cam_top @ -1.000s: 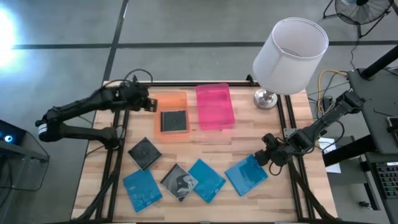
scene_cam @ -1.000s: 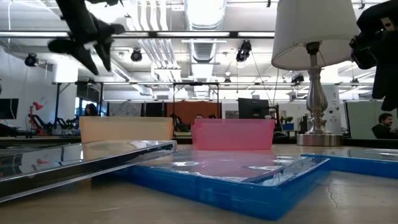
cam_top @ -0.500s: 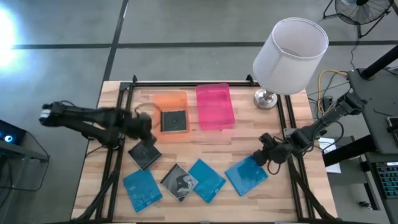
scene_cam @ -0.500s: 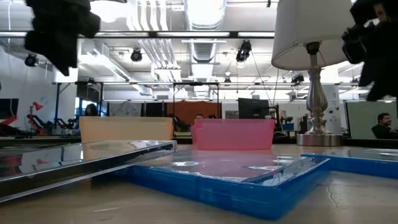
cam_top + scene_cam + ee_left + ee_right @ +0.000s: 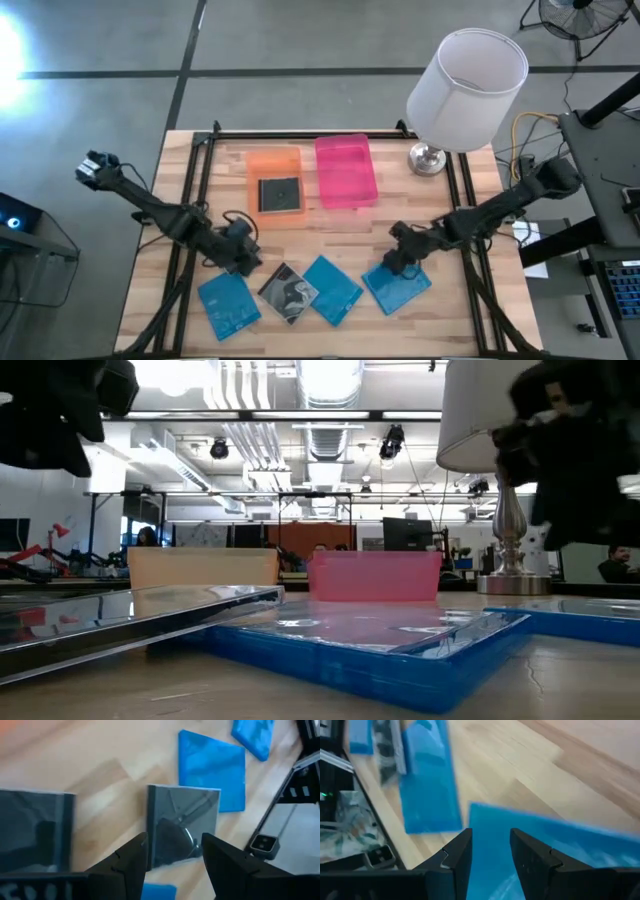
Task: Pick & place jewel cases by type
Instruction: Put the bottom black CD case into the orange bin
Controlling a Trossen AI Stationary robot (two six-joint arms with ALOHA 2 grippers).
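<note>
Both grippers over the front row of cases.

I have my left gripper (image 5: 240, 255) down at lower left of the high view, fingers apart, sitting over a dark case (image 5: 30, 830) that it mostly covers from above; its wrist camera shows that case beside a second grey case (image 5: 289, 291) and a blue case (image 5: 333, 289) farther along. My right gripper (image 5: 401, 259) is at lower centre-right, fingers apart too, right at the edge of the rightmost blue case (image 5: 400, 283), with nothing clamped. Another blue case (image 5: 228, 303) lies at lower left. One dark case (image 5: 280, 194) already sits inside the orange tray (image 5: 272, 160) in the upper middle, the pink tray (image 5: 345, 170) just beside it. A lamp (image 5: 465, 80) stands at the wooden surface's (image 5: 330, 225) upper right corner.
</note>
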